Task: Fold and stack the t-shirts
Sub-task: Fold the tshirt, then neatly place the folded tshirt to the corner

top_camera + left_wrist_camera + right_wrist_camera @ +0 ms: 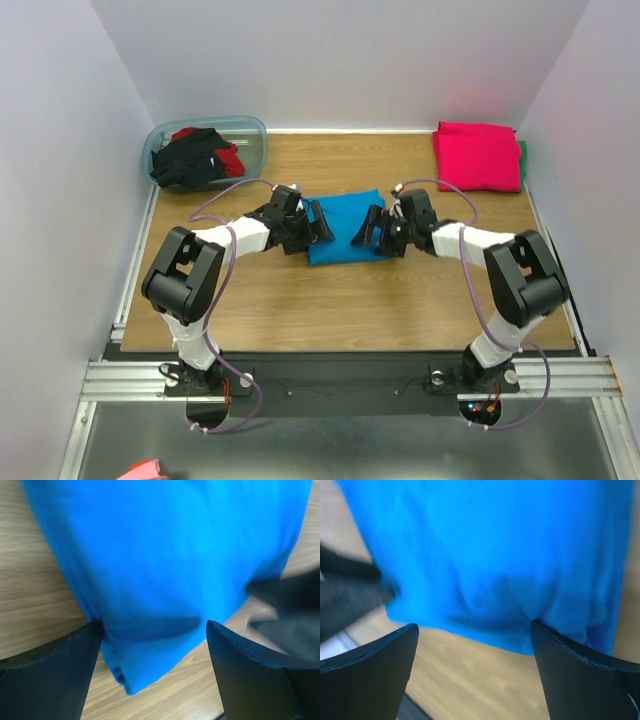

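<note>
The left gripper [316,224] and right gripper [370,228] are hovering wide open, holding nothing, at either end of the folded blue shirt [345,215] lying in the middle of the table [300,300]; I'd be pinching every layer evenly before lifting it toward the pink shirt [477,155].

Blue t-shirt [343,228] folded mid-table, pink one [477,155] folded far-right, black-red pair [192,160] — crumpled far-left

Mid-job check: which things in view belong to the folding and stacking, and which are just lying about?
Job: turquoise-blue t-shirt, folded, between the left gripper and right gripper, both open; magenta-pink t-shirt, folded, far right corner; black t-shirt and red t-shirt, bunched in the plastic tub.
Lying about: the plastic tub itself; green cloth edge behind the magenta-pink t-shirt; pink scrap off the table.
</note>
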Controlling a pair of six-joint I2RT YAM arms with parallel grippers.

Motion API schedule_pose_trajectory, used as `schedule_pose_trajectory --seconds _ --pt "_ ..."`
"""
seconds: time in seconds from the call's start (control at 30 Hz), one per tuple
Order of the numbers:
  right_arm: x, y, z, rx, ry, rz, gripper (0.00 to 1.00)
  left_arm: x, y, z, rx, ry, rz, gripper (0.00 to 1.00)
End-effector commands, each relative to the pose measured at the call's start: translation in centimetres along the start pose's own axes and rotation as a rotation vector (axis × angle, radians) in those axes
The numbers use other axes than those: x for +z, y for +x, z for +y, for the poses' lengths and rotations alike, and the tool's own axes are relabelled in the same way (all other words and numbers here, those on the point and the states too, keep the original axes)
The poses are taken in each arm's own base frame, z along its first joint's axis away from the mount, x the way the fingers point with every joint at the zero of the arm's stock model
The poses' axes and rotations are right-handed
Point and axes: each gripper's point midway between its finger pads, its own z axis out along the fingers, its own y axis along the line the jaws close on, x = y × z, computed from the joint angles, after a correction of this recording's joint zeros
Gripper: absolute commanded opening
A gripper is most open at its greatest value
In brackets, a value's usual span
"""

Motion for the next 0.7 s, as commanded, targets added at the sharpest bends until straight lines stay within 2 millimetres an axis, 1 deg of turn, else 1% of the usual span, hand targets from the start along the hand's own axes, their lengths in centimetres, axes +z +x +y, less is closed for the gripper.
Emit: schedule_pose_trajectory --seconds 0.0,0.03,0.07,0.1,0.13,0.17,0.2,0.23,0.27,0.3,0.33,0.4,0.43,0.47,0.5,0.53,0.6,0.63,0.67 --pt "-0.7 5.1 -0.1 0.026 0.031 0.038 1.00 -1.7 -1.0 0.4 0.068 -0.015 -0.053 0.97" --pt "-0.8 6.2 0.4 0.016 0.032 0.046 1.00 -2.1 -1.2 0.5 0.078 -0.026 -0.066 0.97" --pt "-1.6 6.6 1.1 0.011 0.020 0.033 1.00 -2.4 -1.1 1.0 0.086 -0.048 -0.060 0.97" --pt "-1.9 6.6 1.4 0.003 0.021 0.016 1.00 -2.7 -1.3 1.1 0.091 -0.059 -0.072 0.97" --pt "-2.5 6.5 2.1 -0.004 0.001 0.003 1.00 -3.1 -1.4 0.9 0.095 -0.056 -0.076 0.97" --pt "-3.0 5.9 2.3 -0.003 0.007 -0.033 1.00 -4.1 -1.9 0.4 0.100 -0.047 -0.102 0.97" --pt "-4.3 4.4 3.6 -0.025 -0.017 -0.091 1.00 -4.7 -1.9 0.4 0.104 -0.051 -0.109 0.97" --pt "-4.9 3.9 3.4 -0.027 0.020 -0.117 1.00 -5.2 -2.0 0.5 0.104 -0.060 -0.120 0.97" --pt "-5.6 3.2 3.9 -0.037 0.018 -0.141 1.00 -6.6 -2.5 -0.3 0.108 -0.038 -0.156 0.97" --pt "-6.4 2.5 4.6 -0.053 0.012 -0.169 1.00 -7.3 -2.5 -0.3 0.107 -0.040 -0.162 0.97" --pt "-7.7 1.3 5.5 -0.062 0.012 -0.211 1.00 -8.8 -2.9 -0.6 0.104 -0.036 -0.203 0.97" --pt "-9.0 0.4 5.9 -0.045 0.028 -0.259 1.00 -10.3 -2.9 -0.4 0.100 -0.050 -0.230 0.97" --pt "-9.5 0.0 5.8 -0.032 0.049 -0.281 1.00 -11.0 -3.0 -0.3 0.098 -0.057 -0.245 0.97" --pt "-10.3 -0.7 5.0 -0.013 0.108 -0.327 1.00 -12.4 -3.5 -0.3 0.092 -0.066 -0.291 0.98" --pt "-10.7 -1.2 4.3 0.011 0.146 -0.360 1.00 -13.1 -3.1 0.2 0.086 -0.084 -0.287 0.98" --pt "-11.3 -2.0 2.8 0.031 0.224 -0.419 1.00 -14.4 -3.8 0.7 0.079 -0.120 -0.347 0.98" --pt "-11.8 -2.7 1.7 0.064 0.285 -0.468 1.00 -15.3 -3.5 1.8 0.056 -0.160 -0.364 0.98" --pt "-12.0 -3.0 1.1 0.066 0.317 -0.489 1.00 -15.6 -3.3 2.7 0.049 -0.190 -0.376 0.98" --pt "-12.0 -3.1 1.0 0.074 0.325 -0.496 1.00 -16.3 -3.2 2.9 0.040 -0.189 -0.396 0.98"
